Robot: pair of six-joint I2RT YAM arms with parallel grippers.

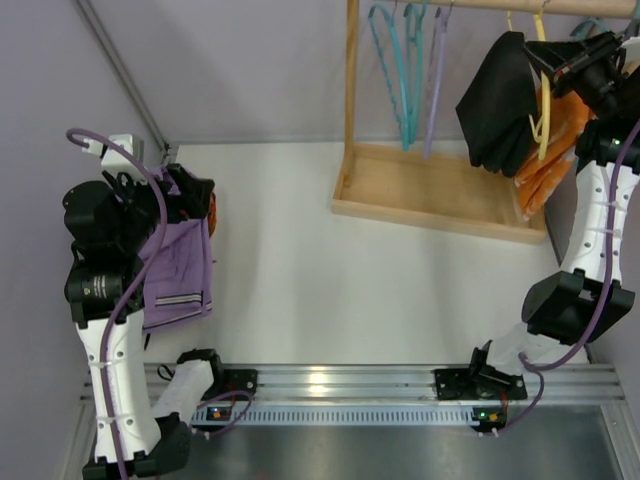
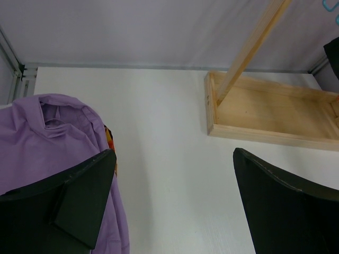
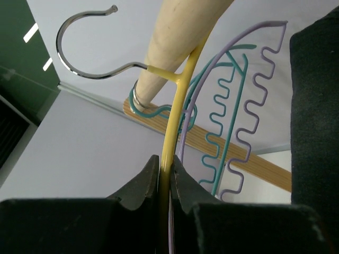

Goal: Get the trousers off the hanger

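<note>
The black trousers [image 1: 500, 100] hang folded over the yellow hanger [image 1: 545, 125] on the rack's rail at the top right. My right gripper [image 1: 553, 62] is shut on the hanger's upper arm. In the right wrist view the yellow hanger [image 3: 178, 116] runs straight between the pressed-together jaws of the right gripper [image 3: 165, 168], its metal hook [image 3: 87, 53] rising over the wooden rail [image 3: 177, 37]. The trousers [image 3: 316, 132] fill the right edge. My left gripper [image 2: 175, 182] hovers open over the bare table, holding nothing, beside the purple shirt [image 2: 47, 137].
A wooden rack [image 1: 440, 195] stands at the back right, with teal hangers [image 1: 400, 75] and a lilac hanger [image 1: 437, 85] on its rail. An orange-and-white garment [image 1: 552, 165] hangs behind the trousers. The purple shirt [image 1: 180, 265] lies at the table's left edge.
</note>
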